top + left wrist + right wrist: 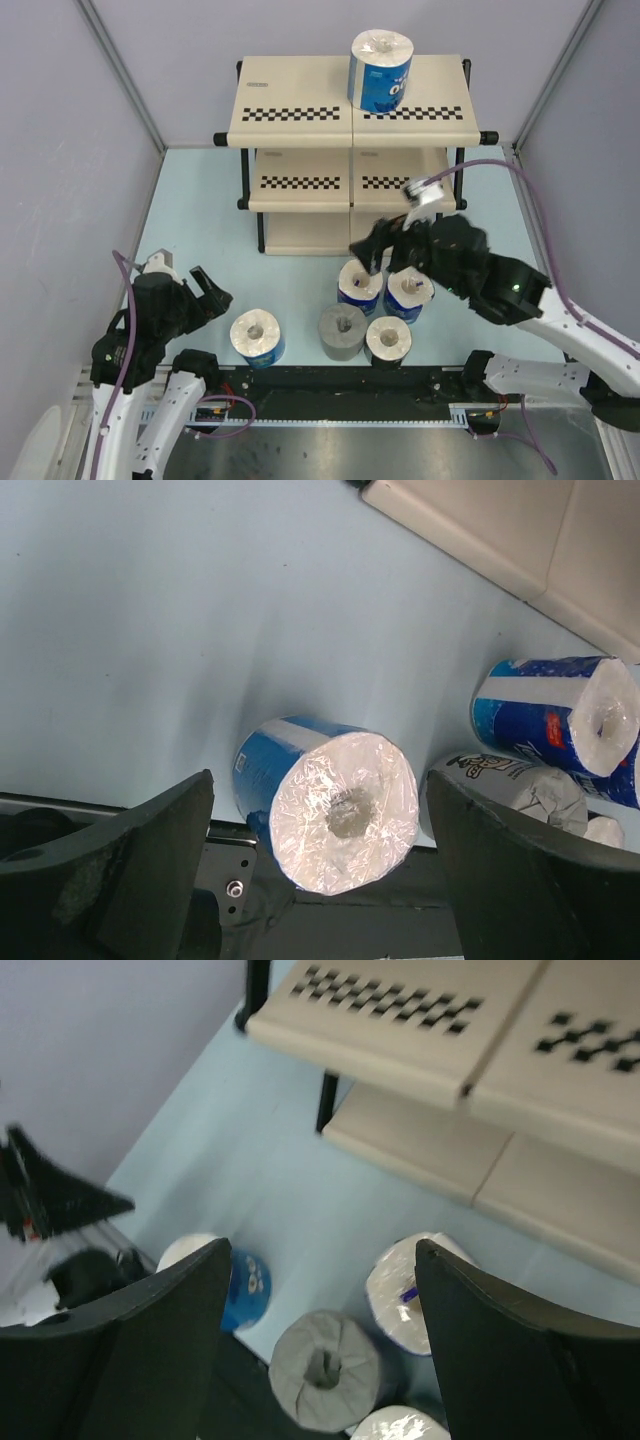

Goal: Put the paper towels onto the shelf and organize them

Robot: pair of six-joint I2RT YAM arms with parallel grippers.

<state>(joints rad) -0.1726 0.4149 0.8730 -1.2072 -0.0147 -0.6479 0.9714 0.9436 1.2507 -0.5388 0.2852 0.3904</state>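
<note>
The shelf [300, 100] stands at the back, with one blue-wrapped paper towel roll [380, 70] upright on its top board. Five more rolls stand on the table in front of it: a blue one [258, 338] alone on the left, a plain grey one [342, 330], a dark-wrapped one [388, 340] and two blue ones [360, 285] [408, 292]. My left gripper [190, 280] is open, to the left of the lone blue roll [330, 805] and apart from it. My right gripper [385, 245] hangs open above the cluster, with the grey roll [325, 1370] below its fingers.
The shelf's middle board [300, 185] and lowest board [300, 235] carry no rolls where they show. Grey walls close in on the left and right. A black rail [330, 378] runs along the near table edge just in front of the front rolls.
</note>
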